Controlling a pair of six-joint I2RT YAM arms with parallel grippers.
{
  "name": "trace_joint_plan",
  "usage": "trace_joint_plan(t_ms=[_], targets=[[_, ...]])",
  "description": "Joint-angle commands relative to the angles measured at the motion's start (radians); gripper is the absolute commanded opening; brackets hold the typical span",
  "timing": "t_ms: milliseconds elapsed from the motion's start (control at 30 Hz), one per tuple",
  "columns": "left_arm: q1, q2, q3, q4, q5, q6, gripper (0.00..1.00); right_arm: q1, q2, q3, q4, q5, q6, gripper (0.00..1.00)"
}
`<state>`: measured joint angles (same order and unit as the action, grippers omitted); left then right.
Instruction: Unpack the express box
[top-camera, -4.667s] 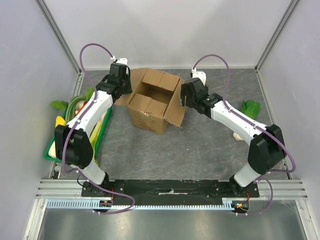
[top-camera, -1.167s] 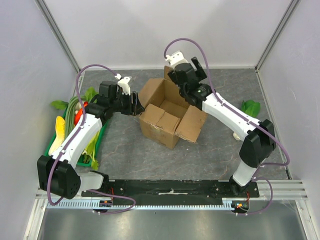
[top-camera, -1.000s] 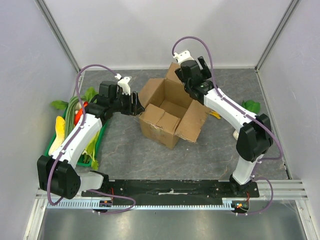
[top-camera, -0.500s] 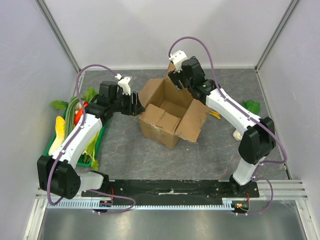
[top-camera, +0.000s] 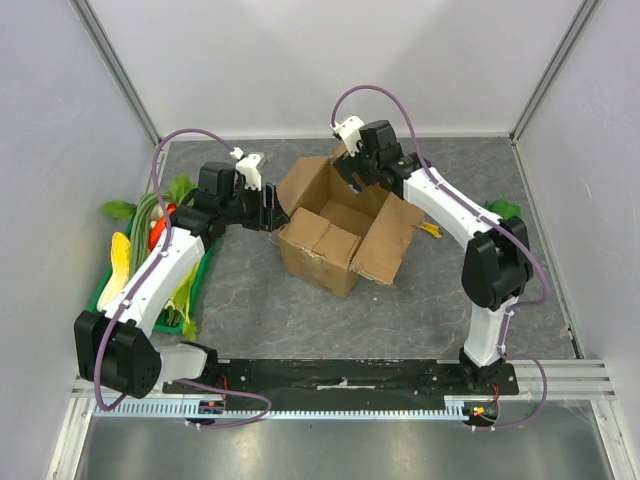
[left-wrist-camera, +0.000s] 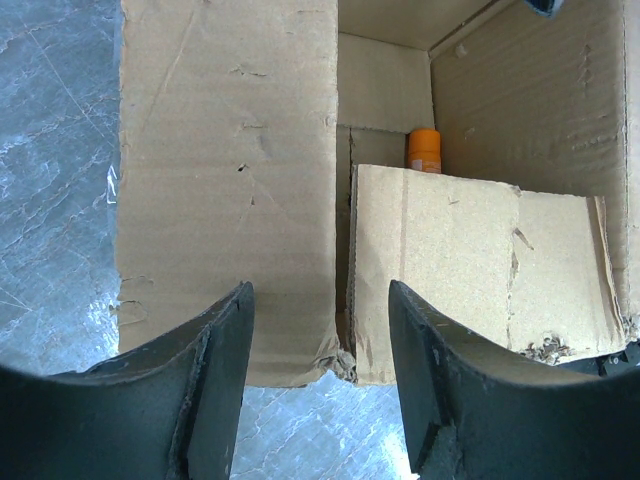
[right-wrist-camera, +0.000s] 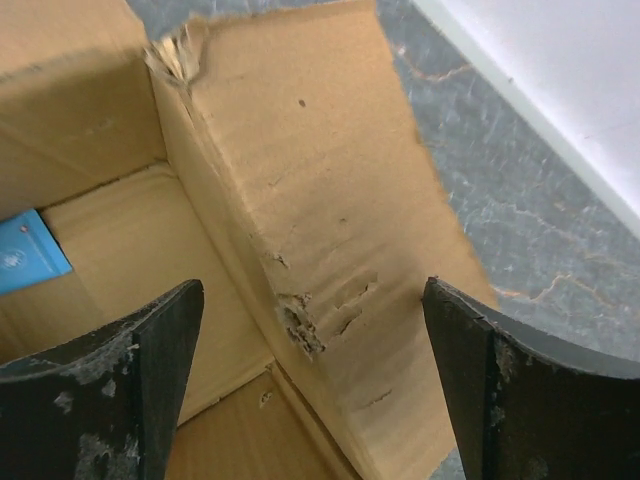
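Right gripper has swung back down over the far flap since a second ago, jaws wide apart, holding nothing; left gripper hasn't moved, also apart, at the left flap of the express box, mid-table between the arms. Risk: that torn flap rips further if pinched, or the unclamped box slides. Wrist views show an orange item and a blue packet inside, probably contents; top view hides them.

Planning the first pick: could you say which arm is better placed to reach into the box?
Probably right: the right pincer hovers open over the express box at its far rim, seeing a blue item inside; the left pincer sits outside a flap.
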<state>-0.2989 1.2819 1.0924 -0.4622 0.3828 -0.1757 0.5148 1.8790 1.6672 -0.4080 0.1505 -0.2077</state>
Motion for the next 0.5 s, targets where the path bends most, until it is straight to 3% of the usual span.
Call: trace_joint_plan(t_ms=[0,67,167,200,267,300,400,467], targets=[[-0.008,-0.019,0.014,0.011,-0.005,-0.010,0.62,-0.010,0.043,0.069,-0.063,-0.035,0.010,0.92],[-0.008,-0.021,0.023,0.011,-0.009,-0.011,0.62,-0.010,0.069,0.098,-0.109,-0.042,0.024,0.85],[-0.008,-0.024,0.050,0.010,-0.016,-0.018,0.63,-0.010,0.065,0.101,-0.135,-0.011,0.063,0.63],[-0.008,-0.023,0.061,0.005,-0.034,-0.022,0.64,-0.010,0.054,0.097,-0.135,-0.002,0.088,0.51],[-0.008,-0.024,0.098,0.002,-0.089,-0.033,0.70,-0.010,0.014,0.069,-0.130,0.032,0.117,0.40],[-0.006,-0.029,0.110,0.002,-0.116,-0.036,0.73,-0.010,-0.001,0.059,-0.129,0.043,0.132,0.30],[-0.006,-0.033,0.158,0.013,-0.220,-0.050,0.94,-0.010,-0.063,0.014,-0.127,0.092,0.204,0.19],[-0.002,-0.041,0.178,0.029,-0.281,-0.073,0.96,-0.010,-0.113,-0.024,-0.126,0.125,0.295,0.13]])
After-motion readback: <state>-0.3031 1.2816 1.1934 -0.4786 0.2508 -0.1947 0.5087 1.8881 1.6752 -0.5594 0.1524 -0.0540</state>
